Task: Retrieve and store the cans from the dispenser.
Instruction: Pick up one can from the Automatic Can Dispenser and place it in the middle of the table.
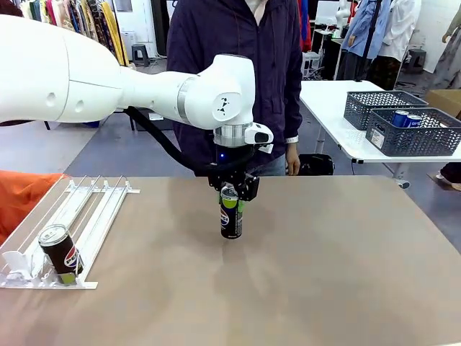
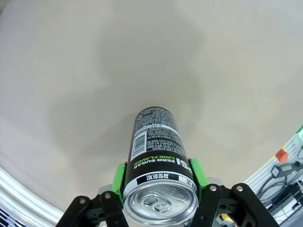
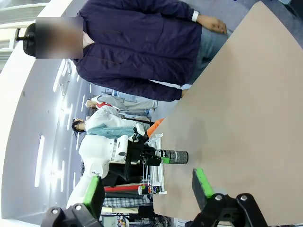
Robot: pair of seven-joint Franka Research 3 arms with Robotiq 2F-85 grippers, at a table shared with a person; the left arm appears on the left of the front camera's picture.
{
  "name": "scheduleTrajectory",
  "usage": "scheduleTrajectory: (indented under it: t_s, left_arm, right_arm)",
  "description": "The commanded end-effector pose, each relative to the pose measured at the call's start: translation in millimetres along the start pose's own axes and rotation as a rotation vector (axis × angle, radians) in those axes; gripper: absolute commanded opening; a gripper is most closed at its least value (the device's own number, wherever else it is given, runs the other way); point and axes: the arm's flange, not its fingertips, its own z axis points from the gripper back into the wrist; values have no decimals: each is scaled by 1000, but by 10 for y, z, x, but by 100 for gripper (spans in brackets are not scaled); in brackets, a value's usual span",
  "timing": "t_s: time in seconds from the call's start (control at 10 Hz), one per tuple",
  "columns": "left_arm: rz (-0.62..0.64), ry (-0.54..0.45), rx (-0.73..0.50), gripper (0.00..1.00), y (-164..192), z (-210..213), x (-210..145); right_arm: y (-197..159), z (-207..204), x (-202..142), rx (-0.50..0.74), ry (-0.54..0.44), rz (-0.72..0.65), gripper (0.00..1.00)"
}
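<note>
**Left arm has a black can upright mid-table, open board all round**

The left gripper [image 1: 232, 189] comes straight down over the black can [image 1: 230, 213]. Its green pads are pinched on the upper wall just under the silver lid, jaws narrowed to the can's width. The can's long axis is vertical, in line with the fingers. Its base is at or just above the table [image 1: 324, 274], and I can't tell which.

The can is midway between the left and right edges and nearer the far edge, where a person [image 1: 238, 43] stands right behind it. There's bare board on every side, so plenty of room to travel.

The dispenser [image 1: 94, 205] lies well off along the left edge. A second black can [image 1: 61, 254] stands against the stoppers at its near end, clearly on the left arm's side.

The right gripper [image 3: 147, 189] is spread wide and empty, looking across the table.

Past the far right corner, on a separate white table [image 1: 328, 101], a dark grey basket [image 1: 432, 140] holds blue cans [image 1: 407, 119]. That's probably not where this one is bound, as it's being set down mid-table.
</note>
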Motion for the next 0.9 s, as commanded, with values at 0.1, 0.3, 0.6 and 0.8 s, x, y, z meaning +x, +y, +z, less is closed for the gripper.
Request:
scheduleTrajectory:
  t_s: [0.1,0.3,0.6,0.8]
  left_arm:
    - [-11,-15,24,100,12,66,17]
    - [-8,-21,25,100,18,72,8]
    - [6,-86,27,100,37,274,-112]
    - [6,-157,11,100,123,804,-510]
  right_arm:
    - [6,-24,18,31,-13,24,100]
    - [6,-24,18,31,-13,24,100]
    - [6,-24,18,31,-13,24,100]
    - [6,-24,18,31,-13,24,100]
